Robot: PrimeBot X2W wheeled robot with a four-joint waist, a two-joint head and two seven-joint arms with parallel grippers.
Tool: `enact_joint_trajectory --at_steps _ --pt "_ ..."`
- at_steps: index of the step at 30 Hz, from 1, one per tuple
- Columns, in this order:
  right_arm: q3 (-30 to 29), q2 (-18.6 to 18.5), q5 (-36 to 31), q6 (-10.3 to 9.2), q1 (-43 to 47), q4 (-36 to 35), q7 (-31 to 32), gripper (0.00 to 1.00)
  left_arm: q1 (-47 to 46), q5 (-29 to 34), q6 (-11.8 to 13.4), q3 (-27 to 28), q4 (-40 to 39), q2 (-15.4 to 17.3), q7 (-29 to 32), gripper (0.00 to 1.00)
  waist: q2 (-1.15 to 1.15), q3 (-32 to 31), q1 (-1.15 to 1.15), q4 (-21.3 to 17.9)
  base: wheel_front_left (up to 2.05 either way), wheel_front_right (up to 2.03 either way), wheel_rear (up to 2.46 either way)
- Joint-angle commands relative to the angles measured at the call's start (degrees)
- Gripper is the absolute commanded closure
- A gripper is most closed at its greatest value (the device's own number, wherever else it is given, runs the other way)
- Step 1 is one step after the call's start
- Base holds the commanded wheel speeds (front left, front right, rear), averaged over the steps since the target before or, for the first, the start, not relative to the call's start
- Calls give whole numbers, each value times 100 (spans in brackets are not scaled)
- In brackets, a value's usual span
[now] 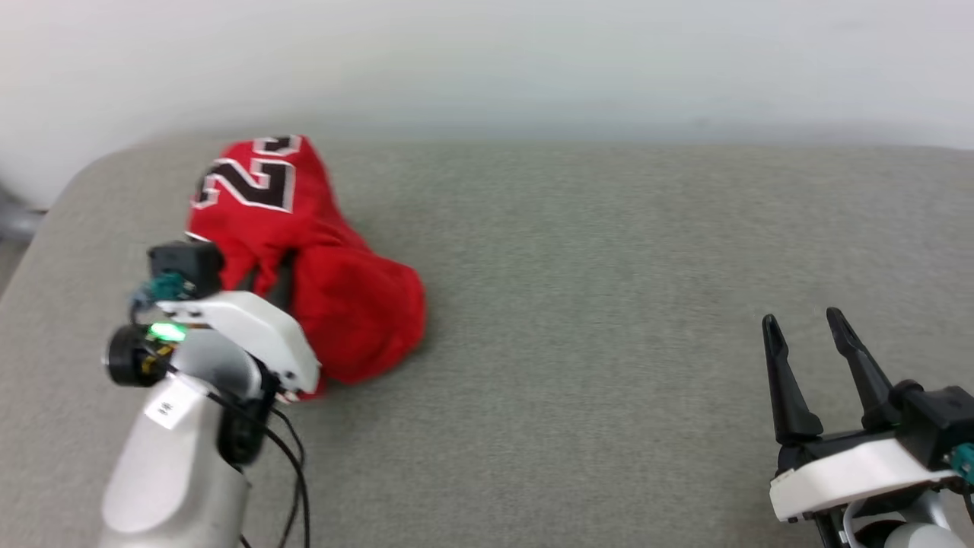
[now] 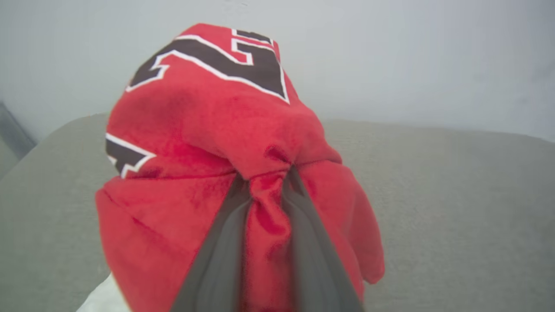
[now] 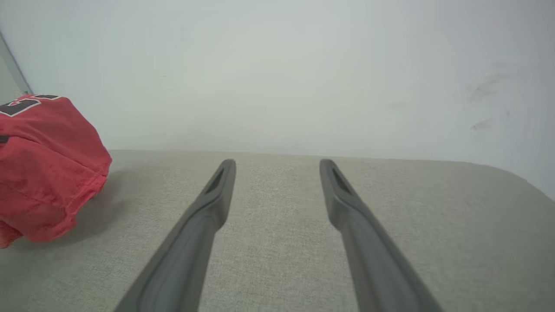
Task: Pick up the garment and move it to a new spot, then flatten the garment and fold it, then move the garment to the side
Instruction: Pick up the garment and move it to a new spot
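- item: red jersey-style shirt [image 1: 358,304] of thin fabric, with black numerals [image 1: 251,183] outlined in white on the face turned up and away from me.
- shirt state: bunched into a rounded heap, not spread flat.
- shirt position: far-left part of the table [image 1: 571,304], which is covered in grey-beige woven cloth. the heap is near the table's rounded far-left corner, with a pale wall [image 1: 533,61] behind.
- contact: in the right wrist view the heap's lower edge rests on the table and casts a shadow beside it. i cannot tell whether the upper part is raised.
- left jaws: clamped on a gathered pinch of the red fabric. in the left wrist view the cloth is squeezed between my two dark left fingers [image 2: 217,264] and drapes down on both sides of them.
- right jaws: wide apart, with nothing between them.
- right jaws position: at the near-right of the table, well apart from the shirt. my right fingers [image 1: 784,380] point toward the wall, with only bare cloth surface under them.
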Motion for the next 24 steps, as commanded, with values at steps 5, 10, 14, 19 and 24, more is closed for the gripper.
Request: enact_joint_trajectory --at_steps 5,10,14,19,24 --pt "-44 15 146 -6 146 -13 -5 0 354 18 -149 -469 -448 -287 262 100 0 -79 1 -635 0 0 0" --pt "-82 15 225 -5 160 -8 -40 0 584 65 -281 -1219 -788 -644 589 100 0 54 1 -1000 0 0 0" --pt "-95 15 315 -5 46 10 -95 0 694 126 -362 -2043 -876 -800 834 100 0 253 1 -1189 0 0 0" --pt "-56 15 352 -6 -87 65 -190 0 675 166 -396 -3258 -798 -870 1020 100 0 524 1 -1282 0 0 0" --pt "-4 14 392 -6 -151 170 -269 0 560 -67 -401 -4398 -622 -748 960 100 0 691 1 -1195 0 0 0"
